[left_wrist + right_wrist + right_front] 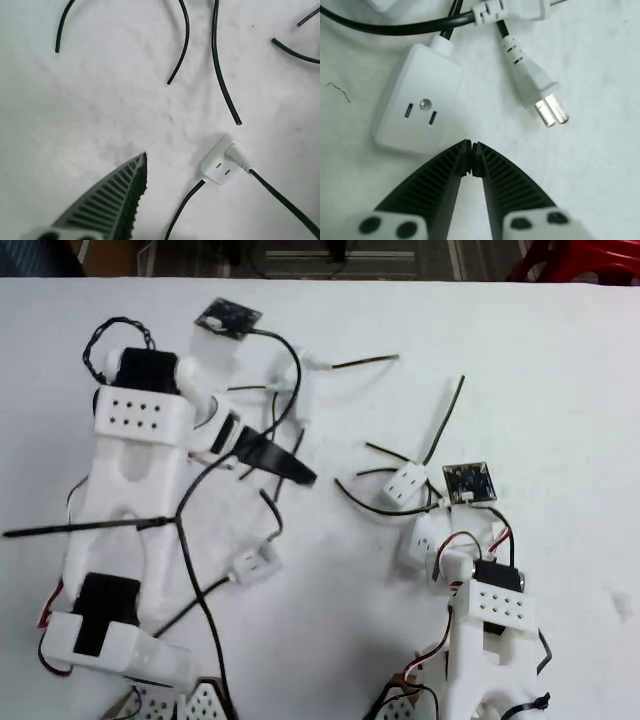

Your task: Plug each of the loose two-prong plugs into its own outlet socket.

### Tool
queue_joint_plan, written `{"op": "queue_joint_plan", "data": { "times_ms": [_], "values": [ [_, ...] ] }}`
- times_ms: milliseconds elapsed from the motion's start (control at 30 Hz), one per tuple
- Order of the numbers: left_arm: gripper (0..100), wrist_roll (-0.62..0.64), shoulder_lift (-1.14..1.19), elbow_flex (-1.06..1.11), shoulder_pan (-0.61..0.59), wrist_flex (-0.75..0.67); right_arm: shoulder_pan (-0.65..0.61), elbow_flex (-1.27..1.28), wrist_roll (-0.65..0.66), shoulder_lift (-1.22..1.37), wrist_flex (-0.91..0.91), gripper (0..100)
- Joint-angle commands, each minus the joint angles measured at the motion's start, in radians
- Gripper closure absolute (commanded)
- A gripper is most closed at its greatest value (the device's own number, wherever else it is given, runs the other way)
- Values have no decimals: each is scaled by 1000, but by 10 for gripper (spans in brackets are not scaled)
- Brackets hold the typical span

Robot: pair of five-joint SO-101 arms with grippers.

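Right wrist view: nothing is plugged in here yet. The two-prong plug [535, 85] lies loose on the table [600, 165] just beside the outlet socket [417, 112], and the right gripper [471, 155] hovers near both, clenched on nothing. The plug lies flat, its long axis well off the socket's, with the prongs aimed along the table past the right side of the gripper, while the socket's empty slots face upward. A second socket [220, 167] near the left gripper [300, 472] has a plug in it; whether that gripper is released or clenched I cannot tell.
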Motion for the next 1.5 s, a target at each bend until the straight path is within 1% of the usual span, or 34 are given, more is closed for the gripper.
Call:
{"op": "queue_joint_plan", "data": {
  "times_ms": [0,167,300,367,467,533,633,700,800,967,1100,1167,1267,1367,1400,1467],
  "values": [
    [299,-104,-8,-12,8,17,4,-5,-3,-16,-15,975],
    [300,-207,-61,14,8,28,5,-5,-3,-16,-15,975],
    [300,-321,-234,112,27,26,7,-5,-3,-16,-15,975],
    [300,-350,-344,167,35,25,7,-5,-3,-16,-15,975],
    [301,-356,-486,261,38,23,7,-5,-3,-16,-15,975],
    [301,-373,-529,336,39,21,8,-5,-3,-16,-15,975],
    [302,-437,-535,474,39,12,8,-5,-3,-16,-13,975],
    [303,-463,-542,588,38,-18,8,-5,-2,-16,-13,975],
    [303,-479,-544,703,30,-107,8,-5,-2,-16,-13,974],
    [303,-612,-535,853,10,-261,5,-5,-2,-16,-13,974],
    [299,-710,-544,962,4,-288,5,-5,-2,-16,-13,974],
    [300,-743,-536,1003,2,-325,5,-5,-2,-16,-12,974],
    [302,-760,-535,1065,10,-433,5,-5,-2,-16,-12,974],
    [303,-750,-533,1088,12,-480,5,-5,-2,-16,-10,974],
    [303,-733,-532,1089,12,-482,5,-5,-2,-16,-10,974],
    [303,-660,-527,1089,10,-488,5,-5,-2,-16,-10,974]
  ]
}}
